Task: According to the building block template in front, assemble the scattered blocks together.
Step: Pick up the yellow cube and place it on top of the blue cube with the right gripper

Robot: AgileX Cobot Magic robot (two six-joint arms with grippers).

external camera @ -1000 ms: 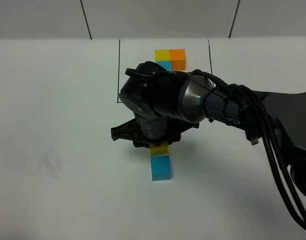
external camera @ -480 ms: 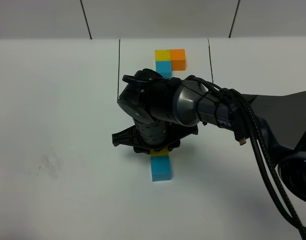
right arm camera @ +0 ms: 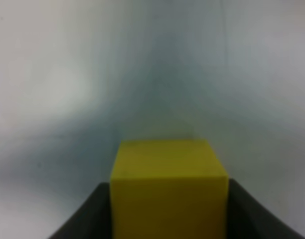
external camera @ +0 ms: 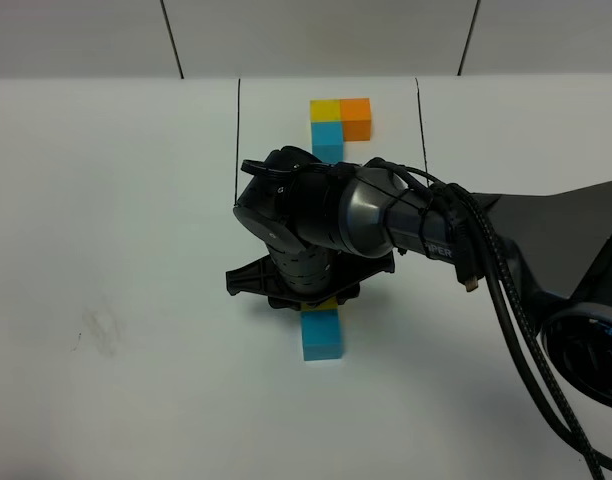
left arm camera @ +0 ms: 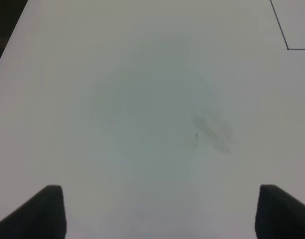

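Right wrist view: my right gripper (right arm camera: 168,219) is clamped on the yellow block (right arm camera: 168,181), a jaw on each side. In the high view the blue block (external camera: 322,334) lies just behind my fingertips, towards my base, touching the yellow or nearly; I cannot tell which. The template (external camera: 339,122) lies ahead, well apart.
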